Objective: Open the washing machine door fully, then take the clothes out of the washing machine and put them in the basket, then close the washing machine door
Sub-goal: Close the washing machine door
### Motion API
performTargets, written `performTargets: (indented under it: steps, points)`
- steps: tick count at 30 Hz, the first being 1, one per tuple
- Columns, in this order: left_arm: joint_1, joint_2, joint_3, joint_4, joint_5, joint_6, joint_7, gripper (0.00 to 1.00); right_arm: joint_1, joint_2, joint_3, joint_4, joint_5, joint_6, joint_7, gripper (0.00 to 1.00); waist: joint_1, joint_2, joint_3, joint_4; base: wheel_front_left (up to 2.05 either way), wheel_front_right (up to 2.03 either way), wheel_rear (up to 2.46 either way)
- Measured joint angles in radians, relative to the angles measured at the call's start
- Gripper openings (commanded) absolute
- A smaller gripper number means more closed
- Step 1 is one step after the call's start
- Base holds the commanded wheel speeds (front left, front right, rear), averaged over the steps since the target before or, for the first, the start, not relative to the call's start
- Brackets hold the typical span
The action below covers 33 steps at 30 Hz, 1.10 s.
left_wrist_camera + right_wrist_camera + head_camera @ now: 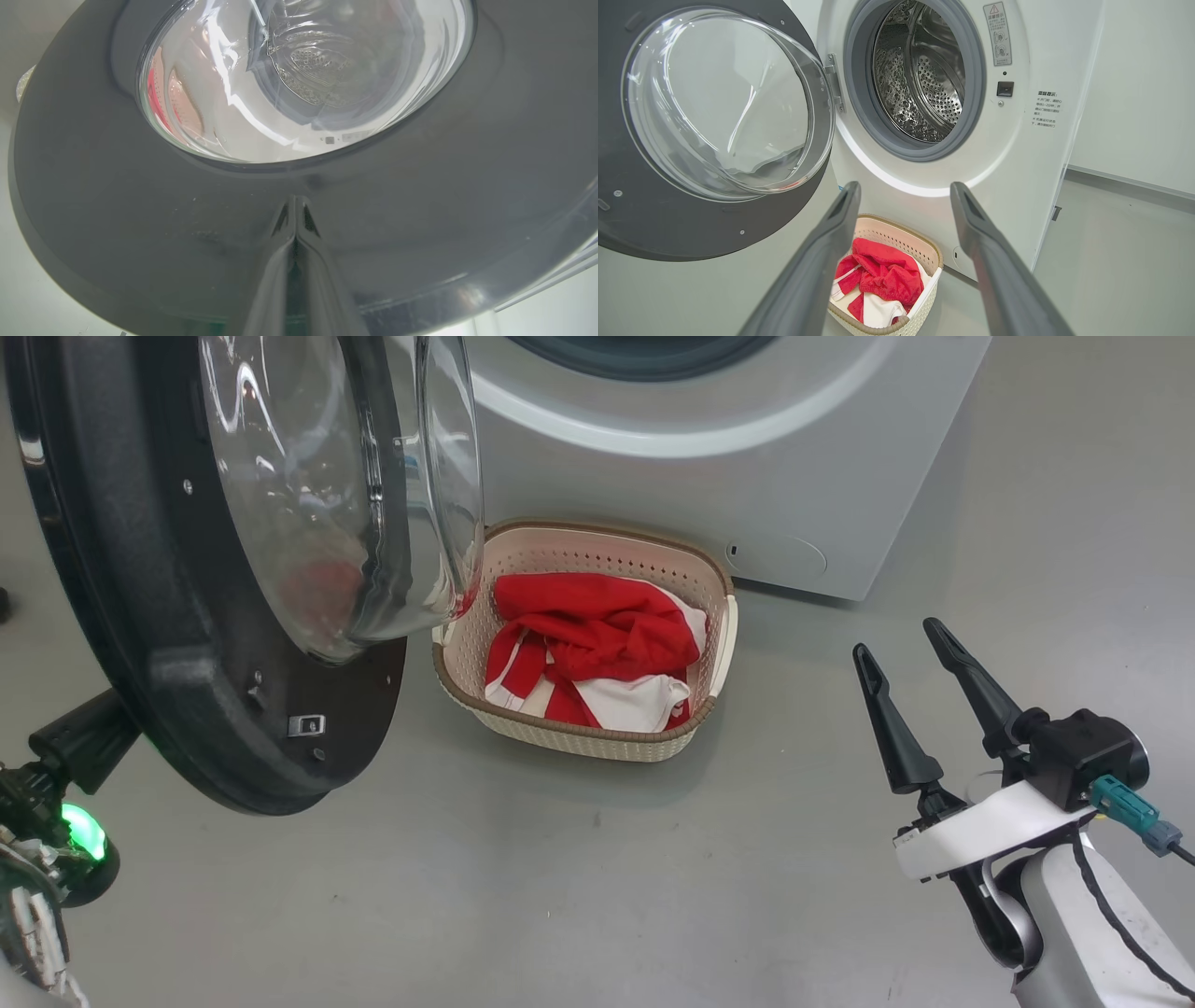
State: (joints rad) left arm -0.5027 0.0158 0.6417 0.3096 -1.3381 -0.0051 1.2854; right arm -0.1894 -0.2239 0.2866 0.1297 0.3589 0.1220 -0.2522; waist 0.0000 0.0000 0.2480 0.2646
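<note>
Two claws, both empty: my left claw (295, 205) clenched at the slick, rigid rim of the washing machine door (117, 210), right claw (896, 642) spread; I'd push there, sparing its glass.

Glass, plastic, cloth
Washing machine door (117, 210): glossy dark rim, clear glass bowl. Beyond the right gripper (906, 186): perforated cream plastic basket (901, 235), soft cloth clothes (887, 277), shiny metal drum (934, 88).
</note>
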Motion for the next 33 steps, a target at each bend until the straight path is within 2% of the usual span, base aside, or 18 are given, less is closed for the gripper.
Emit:
performTargets:
  steps: [9, 18, 21, 25, 29, 33]
  points:
    - [0.036, 0.000, -0.076, -0.023, -0.083, 0.034, 0.005, 0.00, 0.000, 0.004, 0.002, 0.002, 0.000, 0.000, 0.000, 1.00, 0.0000, 0.0000, -0.002, -0.010, 0.00, 0.00, 0.00]
    - [0.083, 0.000, -0.138, -0.065, -0.130, 0.042, -0.071, 0.00, 0.000, 0.005, 0.002, 0.007, 0.000, 0.000, 0.000, 1.00, 0.0000, 0.0000, -0.007, -0.013, 0.00, 0.00, 0.00]
    - [0.092, 0.000, -0.152, -0.073, -0.127, 0.018, -0.117, 0.00, 0.004, 0.005, -0.005, 0.013, 0.000, 0.000, 0.000, 1.00, 0.0000, 0.0000, -0.014, -0.010, 0.00, 0.00, 0.00]
    - [0.125, 0.000, -0.177, -0.115, -0.054, -0.037, -0.163, 0.00, 0.015, 0.008, -0.006, 0.019, 0.000, 0.000, 0.000, 1.00, 0.0000, 0.0000, -0.029, -0.004, 0.00, 0.00, 0.00]
    - [0.154, 0.000, -0.183, -0.125, -0.016, -0.068, -0.211, 0.00, 0.015, 0.013, -0.006, 0.022, 0.000, 0.000, 0.000, 1.00, 0.0000, 0.0000, -0.044, 0.001, 0.00, 0.00, 0.00]
    - [0.189, 0.000, -0.190, -0.154, 0.098, -0.101, -0.284, 0.00, 0.023, 0.024, -0.005, 0.024, 0.000, 0.000, 0.000, 1.00, 0.0000, 0.0000, -0.064, 0.008, 0.00, 0.00, 0.00]
